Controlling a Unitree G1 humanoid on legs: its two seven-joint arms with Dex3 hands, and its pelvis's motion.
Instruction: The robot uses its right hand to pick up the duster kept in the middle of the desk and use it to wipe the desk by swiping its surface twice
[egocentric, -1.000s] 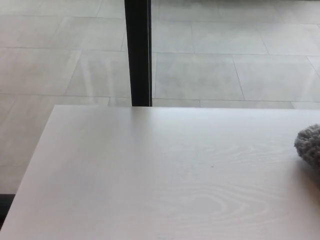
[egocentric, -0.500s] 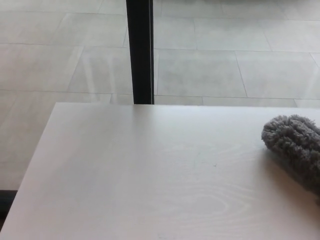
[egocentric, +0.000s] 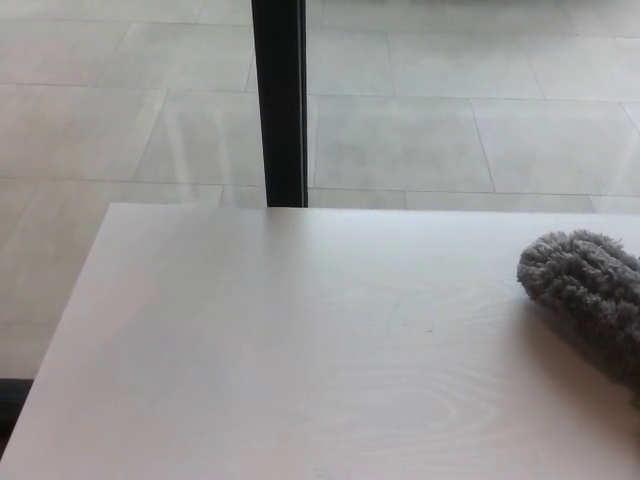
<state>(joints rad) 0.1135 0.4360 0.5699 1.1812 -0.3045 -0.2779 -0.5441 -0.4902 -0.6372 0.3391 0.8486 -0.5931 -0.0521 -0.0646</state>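
Lying at the right edge of the frame, the fluffy grey microfibre duster (egocentric: 585, 295) rests on the pale wood-grain desk (egocentric: 300, 360). I see neither hand, so I cannot tell their finger state. A black vertical post (egocentric: 279, 100) stands upper centre-left.

Soft daylight, pale glare on the desk (egocentric: 300, 350), slightly hazy overall.
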